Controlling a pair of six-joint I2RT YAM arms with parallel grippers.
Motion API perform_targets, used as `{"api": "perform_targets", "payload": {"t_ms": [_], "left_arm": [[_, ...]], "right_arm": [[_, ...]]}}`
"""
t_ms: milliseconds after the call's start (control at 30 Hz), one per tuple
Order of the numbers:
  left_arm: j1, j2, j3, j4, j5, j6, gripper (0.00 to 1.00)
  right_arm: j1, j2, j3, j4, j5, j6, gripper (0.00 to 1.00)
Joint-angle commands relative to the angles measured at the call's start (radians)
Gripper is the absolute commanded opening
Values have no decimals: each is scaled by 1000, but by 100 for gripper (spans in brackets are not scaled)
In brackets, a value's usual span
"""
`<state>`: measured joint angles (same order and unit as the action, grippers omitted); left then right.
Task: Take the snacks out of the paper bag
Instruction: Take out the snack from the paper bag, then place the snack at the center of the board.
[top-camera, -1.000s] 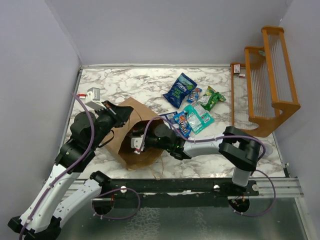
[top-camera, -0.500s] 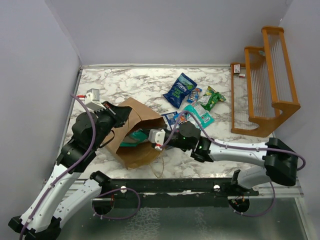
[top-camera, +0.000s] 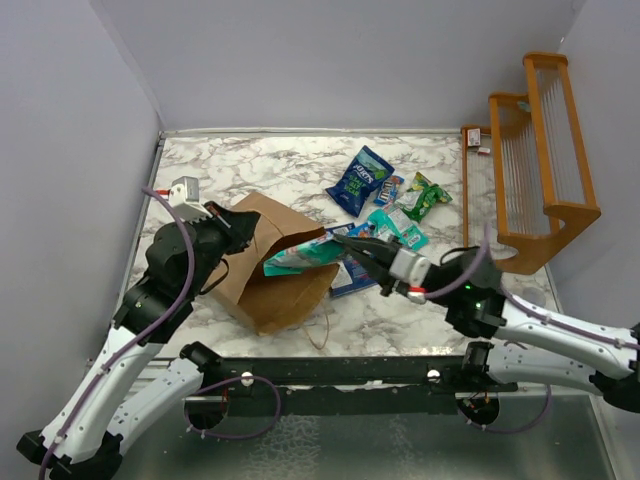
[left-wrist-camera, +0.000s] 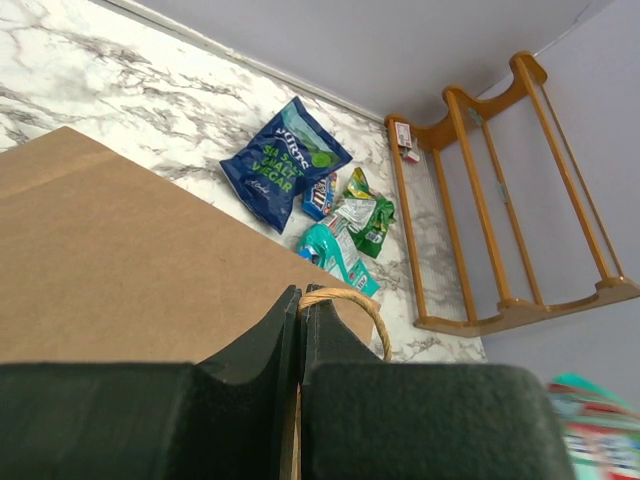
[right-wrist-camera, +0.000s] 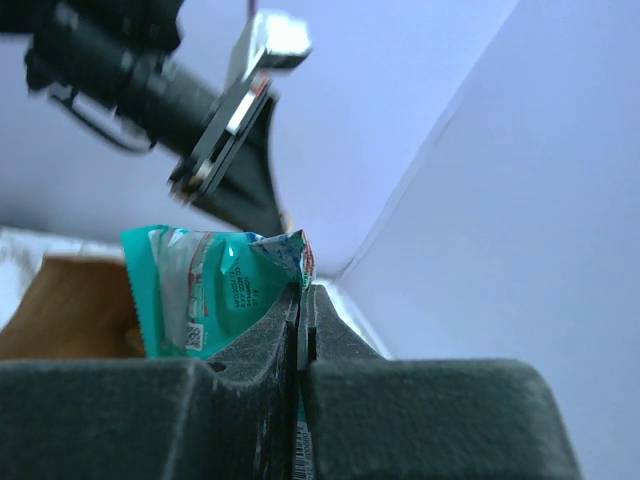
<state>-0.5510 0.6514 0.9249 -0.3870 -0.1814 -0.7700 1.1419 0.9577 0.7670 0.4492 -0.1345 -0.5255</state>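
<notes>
Right hand (top-camera: 345, 243) has pulled back out of the paper bag (top-camera: 275, 300), clamped on the corner of a teal snack packet (top-camera: 300, 257) whose tail is at the bag mouth. Left hand (top-camera: 228, 222) is pinched tight on the twisted handle (left-wrist-camera: 345, 300). Risk: the thin corner grip slips and the packet drops back in, or it snags the rim and drags the bag.

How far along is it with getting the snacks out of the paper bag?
Done: a dark blue packet and a green packet lie on the table. In hand: the right gripper pinches a teal packet at the mouth of the paper bag; the left gripper holds its handle. Left: setting that down; the bag's inside is hidden.
</notes>
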Motion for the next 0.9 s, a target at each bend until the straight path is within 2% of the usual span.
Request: {"api": "perform_targets", "payload": {"t_ms": [0,100,233,367,500,533,600,733,800,867], "left_arm": [[1,-27,36,-23,-68,32,0],[2,-39,29,-36,-96,35,0],[2,-45,32,-52,-114,42,0],[2,-47,40,-56,-117,60,0],[1,-52,40,-57,-122,81,0],[1,-52,37,-53,-121,91,0],[2,-51,28,-37,-116,120,0],[2,-48,-16,-9,-96,241,0],[2,-59,-39,-34,-140,252,0],[1,-95,-64,-78,-168,246,0]], "right_arm": [[5,-150,-16,84,54,17,1],[5,-196,-28,152,171,41,1],[5,-191,-18,248,419,82,1],[5,-60,61,297,768,17,1],[-25,153,109,517,1031,-185,1],[-48,199,120,528,1054,-183,1],[-108,255,143,411,1042,-81,1],[-243,299,184,44,874,367,1],[-293,317,179,-25,754,540,1],[-309,347,161,-25,690,624,1]]}}
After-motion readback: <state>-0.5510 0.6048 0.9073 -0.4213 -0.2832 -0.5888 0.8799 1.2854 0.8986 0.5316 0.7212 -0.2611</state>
